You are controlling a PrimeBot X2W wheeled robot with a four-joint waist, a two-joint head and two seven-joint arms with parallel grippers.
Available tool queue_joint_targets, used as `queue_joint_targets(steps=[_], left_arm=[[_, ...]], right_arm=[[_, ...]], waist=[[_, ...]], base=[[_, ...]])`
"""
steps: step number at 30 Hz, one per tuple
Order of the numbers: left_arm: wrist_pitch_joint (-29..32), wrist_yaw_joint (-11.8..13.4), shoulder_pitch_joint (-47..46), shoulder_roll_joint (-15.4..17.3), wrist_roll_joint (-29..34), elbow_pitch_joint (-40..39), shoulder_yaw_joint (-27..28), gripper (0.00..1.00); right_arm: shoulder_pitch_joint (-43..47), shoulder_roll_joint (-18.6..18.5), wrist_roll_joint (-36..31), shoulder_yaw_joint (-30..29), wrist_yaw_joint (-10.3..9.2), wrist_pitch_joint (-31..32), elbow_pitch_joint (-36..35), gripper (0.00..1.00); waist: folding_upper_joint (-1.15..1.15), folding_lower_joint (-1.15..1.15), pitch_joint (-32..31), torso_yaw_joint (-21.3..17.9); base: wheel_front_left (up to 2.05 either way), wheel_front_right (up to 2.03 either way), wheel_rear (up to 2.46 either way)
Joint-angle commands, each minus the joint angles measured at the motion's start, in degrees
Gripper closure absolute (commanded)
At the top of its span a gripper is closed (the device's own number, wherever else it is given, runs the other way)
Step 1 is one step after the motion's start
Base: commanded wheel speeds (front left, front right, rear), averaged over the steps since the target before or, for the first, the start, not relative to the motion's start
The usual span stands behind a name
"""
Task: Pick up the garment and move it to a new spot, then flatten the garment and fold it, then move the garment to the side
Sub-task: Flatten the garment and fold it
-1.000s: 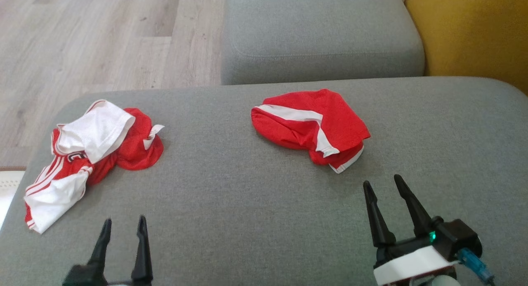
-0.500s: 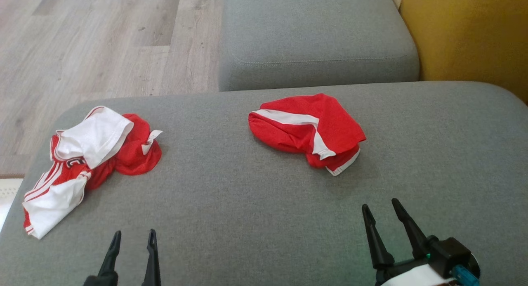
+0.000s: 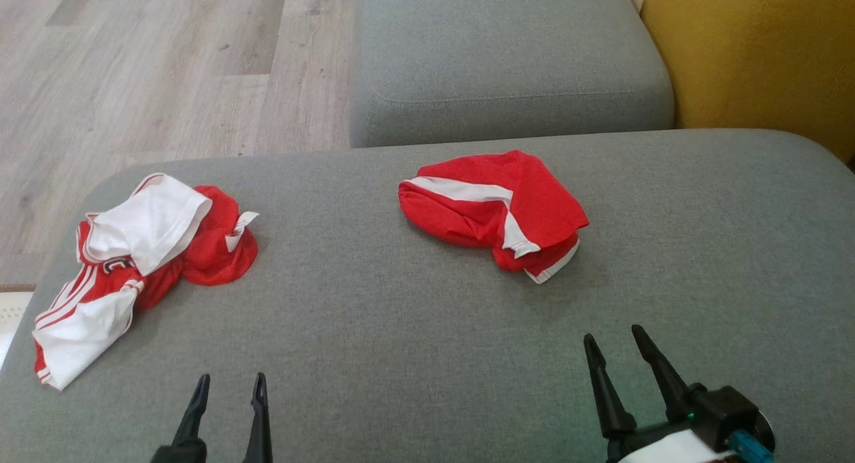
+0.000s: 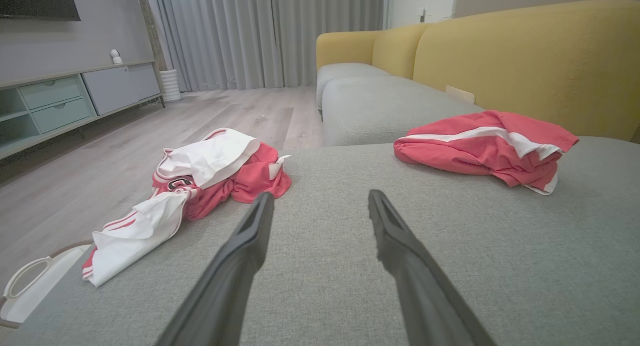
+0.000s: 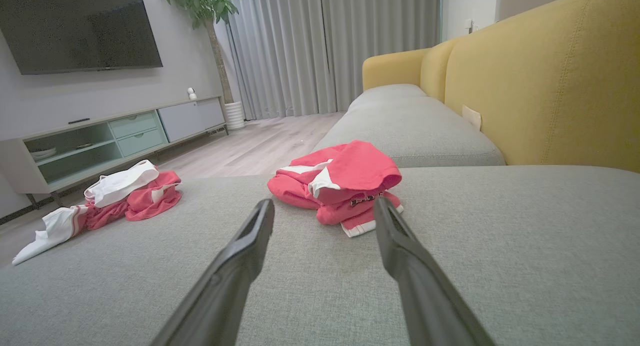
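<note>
Two crumpled garments lay apart on the grey sofa seat [image 3: 401, 329]: a red garment [image 3: 494, 212] at frame centre, a red-and-white garment [image 3: 133, 249] at far left. Low in frame, left gripper [image 3: 232, 377] and right gripper [image 3: 612, 333] held jaws open and empty, short of the cloth.

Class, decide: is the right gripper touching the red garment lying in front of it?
Apart. In the head view, bare grey cushion separates the right gripper from the red garment.

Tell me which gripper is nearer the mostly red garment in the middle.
Right. The right gripper hangs open just short of the red garment, at its near right side, not touching. The left gripper is farther off, to its near left.
</note>
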Motion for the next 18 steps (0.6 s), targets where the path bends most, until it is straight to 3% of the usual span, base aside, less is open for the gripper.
queue_joint_targets(steps=[1,18], left_arm=[[-0.5,0.6,-3.6,-0.5,0.5,-1.6,1.4,0.00],[-0.5,1.2,-3.5,-0.6,0.7,-1.0,1.1,0.00]], right_arm=[[-2.2,-0.1,0.3,1.3,-0.05,-0.2,-1.5,0.00],[-2.3,-0.1,0.5,1.6,-0.05,-0.2,-1.2,0.00]], waist=[[0.00,0.00,0.0,0.1],[0.00,0.00,-0.3,-0.2]], base=[[0.00,0.00,0.00],[0.00,0.00,0.00]])
